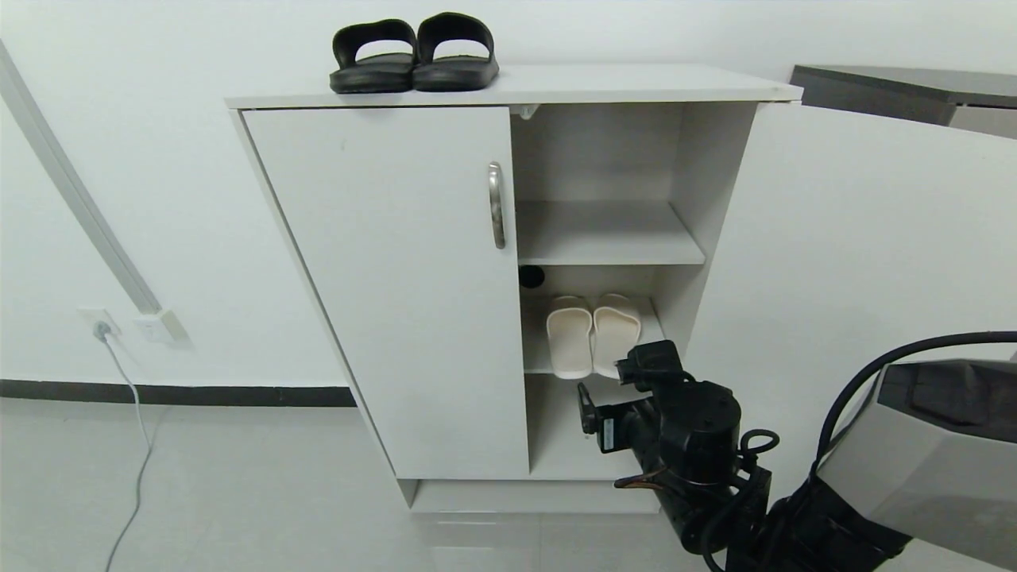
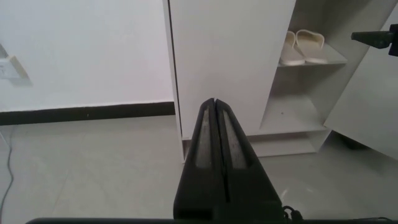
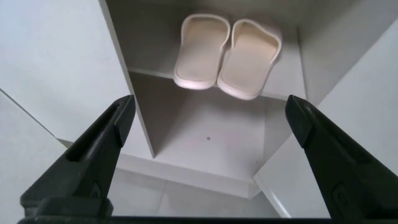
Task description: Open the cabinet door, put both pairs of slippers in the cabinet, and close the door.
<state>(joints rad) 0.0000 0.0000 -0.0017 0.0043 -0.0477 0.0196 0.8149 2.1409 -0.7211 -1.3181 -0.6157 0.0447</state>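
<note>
A white cabinet stands against the wall, its left door closed and its right door swung wide open. A pair of black slippers rests on the cabinet top. A pair of cream slippers lies side by side on the middle shelf. My right gripper hangs open and empty just in front of and below that shelf. My left gripper is shut on nothing, low over the floor before the closed door.
An upper shelf and the bottom compartment hold nothing. A small dark round spot shows at the back under the upper shelf. A wall socket with a cable is at the left. Grey furniture stands behind the open door.
</note>
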